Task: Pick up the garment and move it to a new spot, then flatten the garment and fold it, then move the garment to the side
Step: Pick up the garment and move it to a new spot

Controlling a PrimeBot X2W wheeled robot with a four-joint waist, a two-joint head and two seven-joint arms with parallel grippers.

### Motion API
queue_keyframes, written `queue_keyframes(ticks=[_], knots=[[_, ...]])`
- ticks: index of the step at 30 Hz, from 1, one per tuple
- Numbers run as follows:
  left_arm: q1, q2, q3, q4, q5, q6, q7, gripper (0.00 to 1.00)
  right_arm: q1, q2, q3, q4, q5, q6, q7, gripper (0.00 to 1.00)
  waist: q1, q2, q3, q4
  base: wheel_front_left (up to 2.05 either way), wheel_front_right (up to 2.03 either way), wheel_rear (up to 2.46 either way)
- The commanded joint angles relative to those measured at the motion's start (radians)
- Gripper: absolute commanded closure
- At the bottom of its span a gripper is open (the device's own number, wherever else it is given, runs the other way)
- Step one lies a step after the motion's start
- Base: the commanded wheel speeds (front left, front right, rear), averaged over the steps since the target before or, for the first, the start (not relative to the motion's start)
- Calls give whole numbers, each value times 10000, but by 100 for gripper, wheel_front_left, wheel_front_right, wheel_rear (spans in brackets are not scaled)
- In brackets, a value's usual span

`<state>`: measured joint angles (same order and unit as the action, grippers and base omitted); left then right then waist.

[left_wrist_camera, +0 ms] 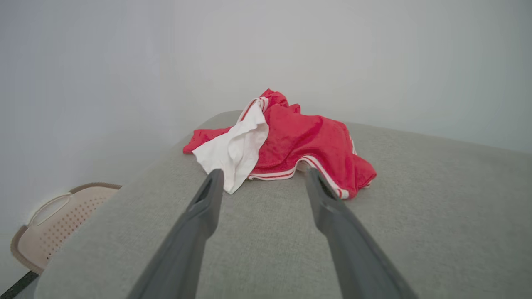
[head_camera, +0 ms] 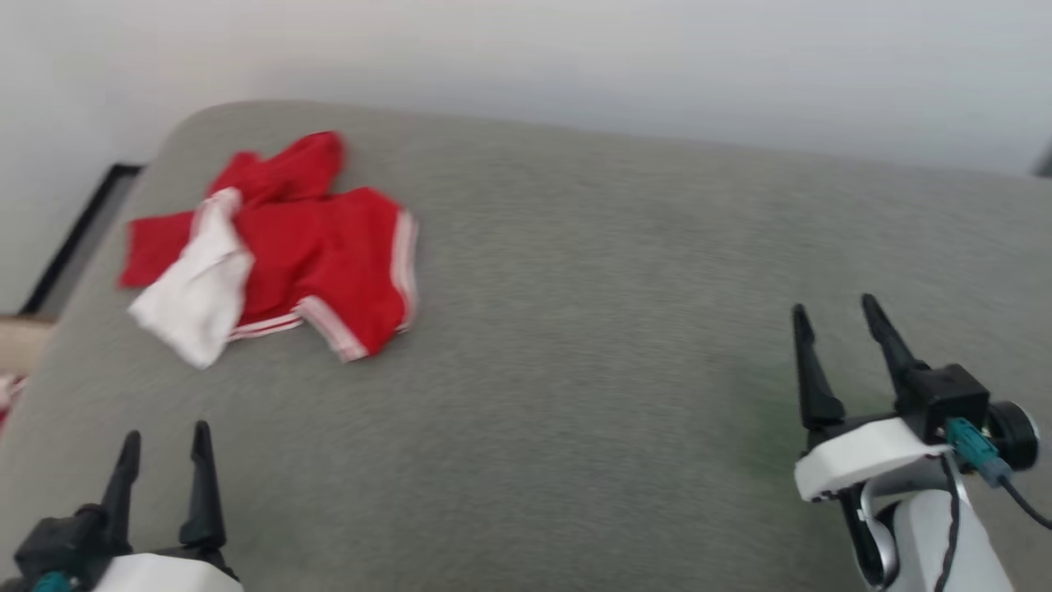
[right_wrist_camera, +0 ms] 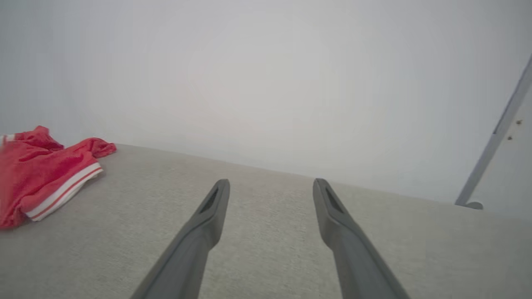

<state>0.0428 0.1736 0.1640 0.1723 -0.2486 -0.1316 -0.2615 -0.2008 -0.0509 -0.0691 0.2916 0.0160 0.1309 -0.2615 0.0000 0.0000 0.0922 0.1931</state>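
The garment (head_camera: 312, 247) lies crumpled at the far left of the grey padded surface (head_camera: 592, 395), red with a white sleeve panel and striped trim. From the left wrist the garment (left_wrist_camera: 299, 141) sits just beyond the fingertips. At the left edge of the right wrist view a part of the garment (right_wrist_camera: 37, 174) shows. My left gripper (head_camera: 164, 440) stands open at the lower left, short of the garment, holding nothing. My right gripper (head_camera: 834, 312) is open at the lower right, far from the cloth. Both pairs of fingers hang over bare surface: left gripper (left_wrist_camera: 262, 176), right gripper (right_wrist_camera: 270, 185).
A pale wall runs behind the surface. A beige perforated basket (left_wrist_camera: 54, 220) stands on the floor past the surface's left edge. A grey post (right_wrist_camera: 494, 137) leans at the far right. Bare grey surface stretches right of the garment.
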Motion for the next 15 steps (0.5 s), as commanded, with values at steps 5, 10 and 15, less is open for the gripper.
queue_keyframes(ticks=[5, 10, 15], knots=[[75, -327, 91, 222, 220, 22, -50, 0, -283, 0, 678, 408, 345, -1, -53, 0, 0, 0, -198, 2083, 0, 0, 0], [241, -664, 392, 208, 347, 20, -45, 0, -382, -4, 1510, 701, 721, -3, -53, 0, 0, 0, -311, 3130, 0, 0, 0], [511, -989, 1110, -126, 390, 20, -39, 0, -795, -5, 2711, 982, 1188, -3, -54, 0, 0, 0, -186, 3399, 0, 0, 0]])
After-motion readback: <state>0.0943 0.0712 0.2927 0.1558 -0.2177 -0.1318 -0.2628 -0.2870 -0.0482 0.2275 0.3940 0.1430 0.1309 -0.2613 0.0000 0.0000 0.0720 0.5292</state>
